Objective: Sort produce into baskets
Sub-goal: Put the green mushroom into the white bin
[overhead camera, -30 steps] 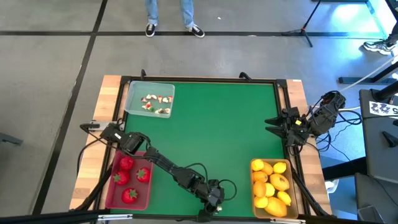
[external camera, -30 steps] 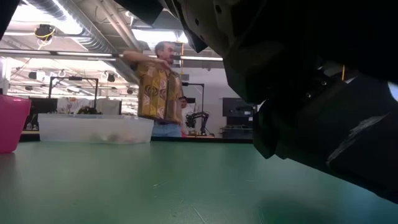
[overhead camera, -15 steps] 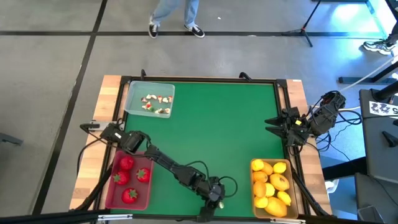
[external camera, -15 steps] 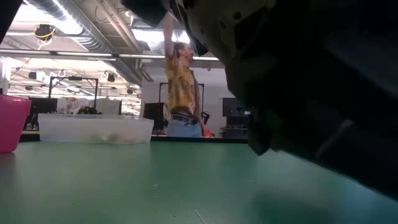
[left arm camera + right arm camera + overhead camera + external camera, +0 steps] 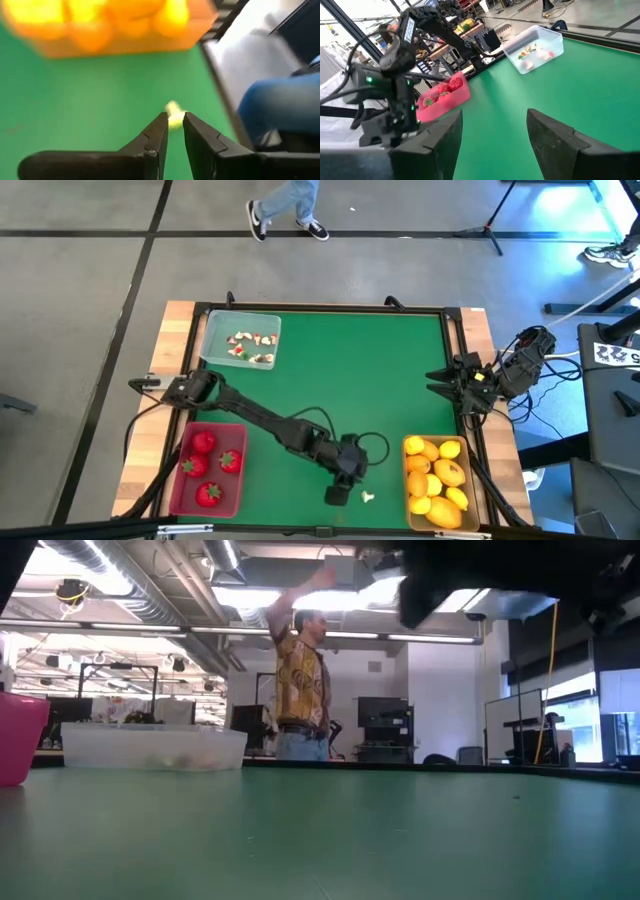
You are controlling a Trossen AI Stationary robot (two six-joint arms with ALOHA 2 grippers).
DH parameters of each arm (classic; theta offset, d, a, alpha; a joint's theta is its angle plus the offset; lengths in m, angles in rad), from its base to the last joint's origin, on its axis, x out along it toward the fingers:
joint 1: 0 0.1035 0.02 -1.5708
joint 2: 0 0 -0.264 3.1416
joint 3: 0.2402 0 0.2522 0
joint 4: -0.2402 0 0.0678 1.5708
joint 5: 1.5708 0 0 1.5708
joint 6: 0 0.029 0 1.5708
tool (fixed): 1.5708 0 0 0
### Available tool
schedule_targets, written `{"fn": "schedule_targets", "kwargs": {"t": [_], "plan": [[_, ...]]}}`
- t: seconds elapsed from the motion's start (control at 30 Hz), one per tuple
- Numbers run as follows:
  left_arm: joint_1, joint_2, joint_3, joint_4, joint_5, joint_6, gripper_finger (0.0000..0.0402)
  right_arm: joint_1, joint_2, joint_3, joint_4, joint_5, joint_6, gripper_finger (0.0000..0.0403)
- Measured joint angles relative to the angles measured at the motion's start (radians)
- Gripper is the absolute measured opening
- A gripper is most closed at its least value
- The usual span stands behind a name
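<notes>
My left gripper (image 5: 350,483) hangs above the near middle of the green mat, slightly open, with nothing between its fingers (image 5: 173,131). A tiny whitish bit of produce (image 5: 173,114) lies on the mat just past the fingertips, also seen in the high view (image 5: 368,497). The clear basket (image 5: 240,338) at the far left holds tiny white-and-red bits. The pinkish-red basket (image 5: 178,480) at the near left holds several strawberries. The tan-yellow basket (image 5: 409,465) at the near right holds several lemons. My right gripper (image 5: 495,130) waits open at the table's right edge (image 5: 455,380).
A raised dark frame (image 5: 330,308) borders the mat. The mat's middle and far right lie bare. In the low view a person (image 5: 300,690) stands beyond the far edge, and the pink (image 5: 20,740) and clear (image 5: 150,748) baskets show at the left.
My left gripper has risen off the mat and drawn a little toward the far edge; in the low view its dark bulk has lifted to the picture's top. The whitish bit now shows on the mat beside where the gripper was. The person behind has shifted.
</notes>
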Motion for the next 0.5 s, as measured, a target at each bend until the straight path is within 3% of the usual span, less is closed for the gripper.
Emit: {"fn": "schedule_targets", "kwargs": {"t": [0.1, 0.23, 0.4, 0.5], "plan": [[0.018, -0.026, 0.001, -0.134, -0.038, 0.032, 0.0051, 0.000, 0.000, 0.000, -0.013, 0.000, 0.005, 0.0221], [0.012, -0.018, 0.000, -0.165, -0.028, 0.064, 0.0046, 0.000, 0.000, 0.000, -0.017, 0.000, 0.009, 0.0221], [-0.057, 0.030, -0.001, -0.066, 0.001, 0.177, 0.0049, 0.000, 0.000, 0.000, -0.019, -0.018, 0.011, 0.0221], [-0.073, 0.039, 0.000, 0.040, 0.004, 0.202, 0.0072, 0.000, 0.000, 0.000, -0.022, -0.018, 0.011, 0.0221]]}}
